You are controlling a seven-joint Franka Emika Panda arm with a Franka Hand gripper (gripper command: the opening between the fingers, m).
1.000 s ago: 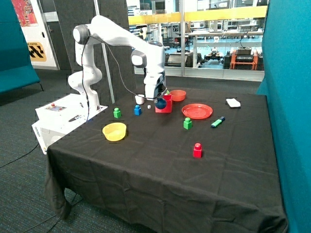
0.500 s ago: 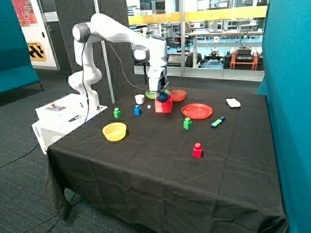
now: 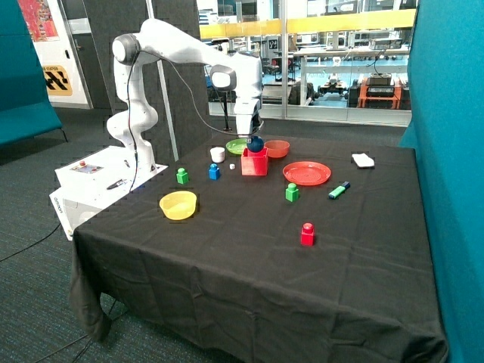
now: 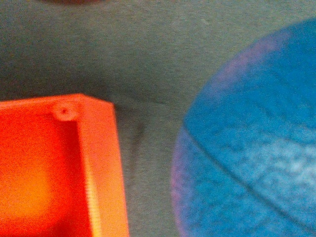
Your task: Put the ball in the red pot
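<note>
The dark blue ball hangs in the air in front of the red pot, a square-sided red box near the back of the black table. My gripper points down in front of the pot and is shut on the ball. In the wrist view the ball fills one side of the picture. One corner of the red pot and its hollow inside show beside it, with black cloth between them.
A green bowl and a white cup stand behind the pot, with a red bowl and a red plate beside it. A yellow bowl, a blue block, green blocks, a red block and a marker lie around.
My gripper has lifted the ball up and back, so it now hangs higher in front of the pot.
</note>
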